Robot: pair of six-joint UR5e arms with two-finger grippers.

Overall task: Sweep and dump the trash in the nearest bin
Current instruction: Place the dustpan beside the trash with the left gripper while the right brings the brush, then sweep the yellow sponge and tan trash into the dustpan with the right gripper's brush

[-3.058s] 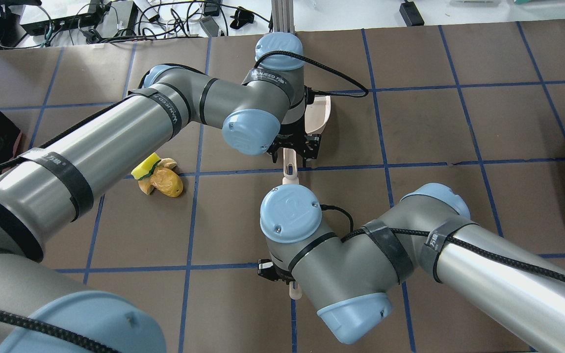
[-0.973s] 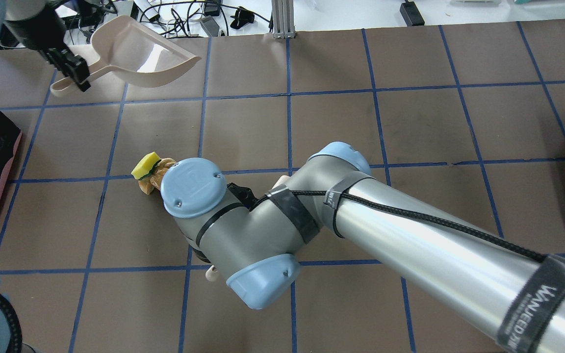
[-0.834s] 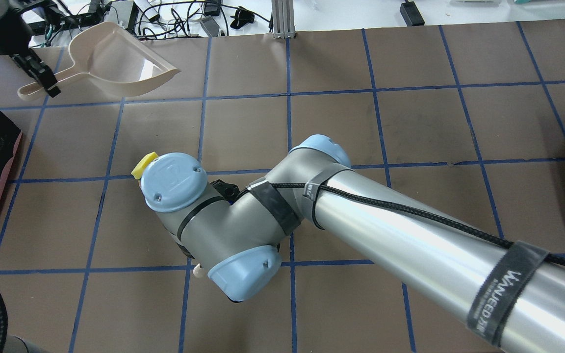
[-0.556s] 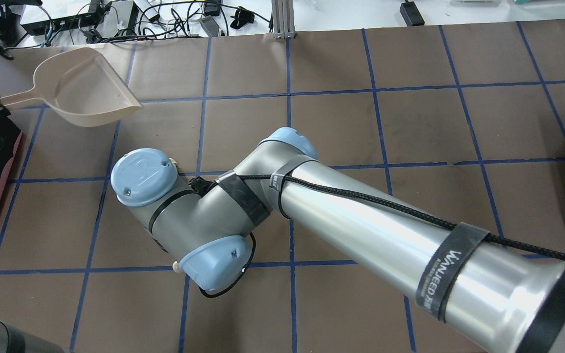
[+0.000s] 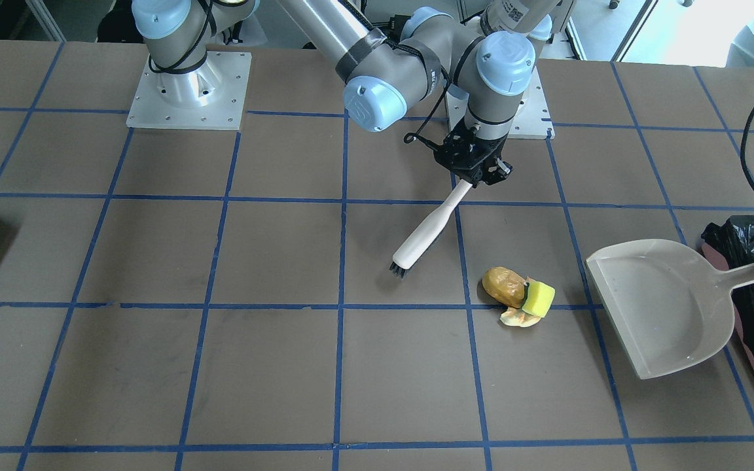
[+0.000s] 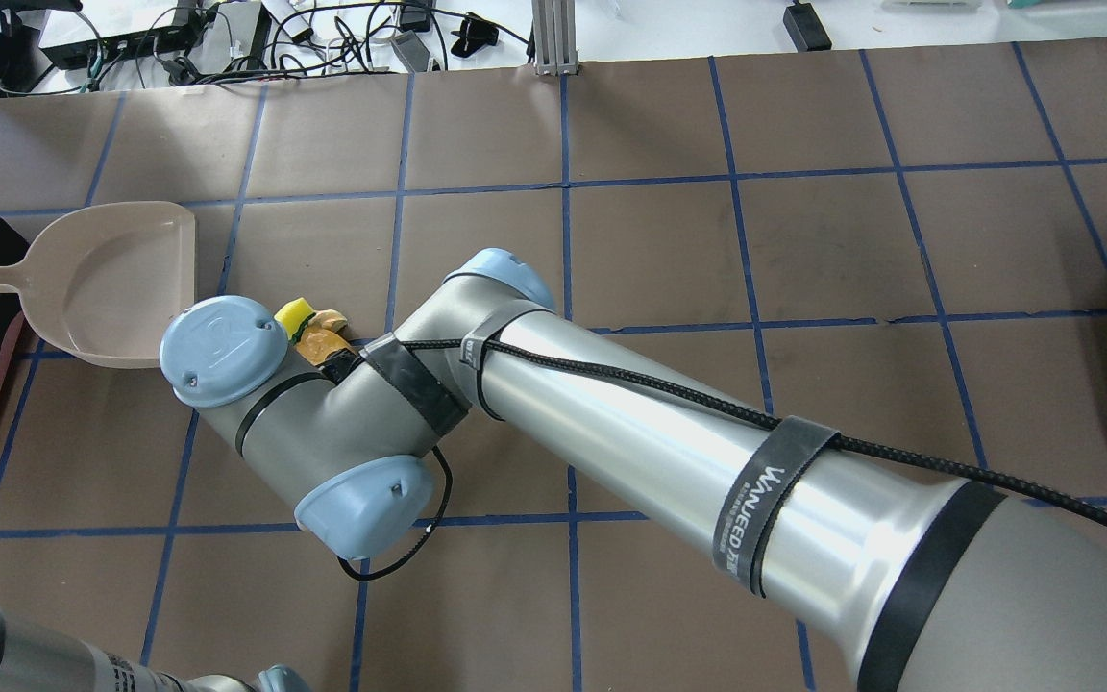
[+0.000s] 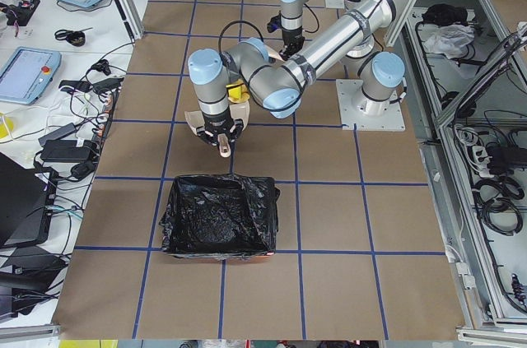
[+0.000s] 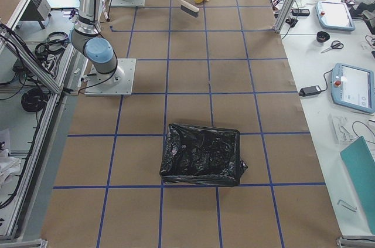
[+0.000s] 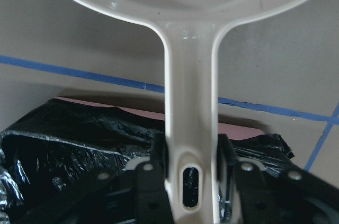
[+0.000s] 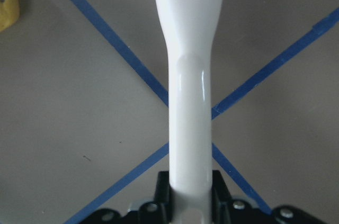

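Note:
The trash, a potato-like lump, a yellow sponge and a pale slice, lies clustered on the brown table. My right gripper is shut on the white handle of a brush, whose bristles hang on the side of the trash away from the pan. The beige dustpan sits on the other side with its open mouth facing the trash across a small gap. My left gripper is shut on the dustpan handle, above the black-lined bin. In the overhead view my right arm hides a small part of the trash.
A second black-lined bin stands at the table's opposite end. The arm bases are bolted at the robot's side of the table. Cables and electronics lie past the far edge. Blue tape lines grid the surface.
My left arm swung the raised dustpan inward beside the trash, next to the bin. My right arm carried the brush leftward, close to the trash.

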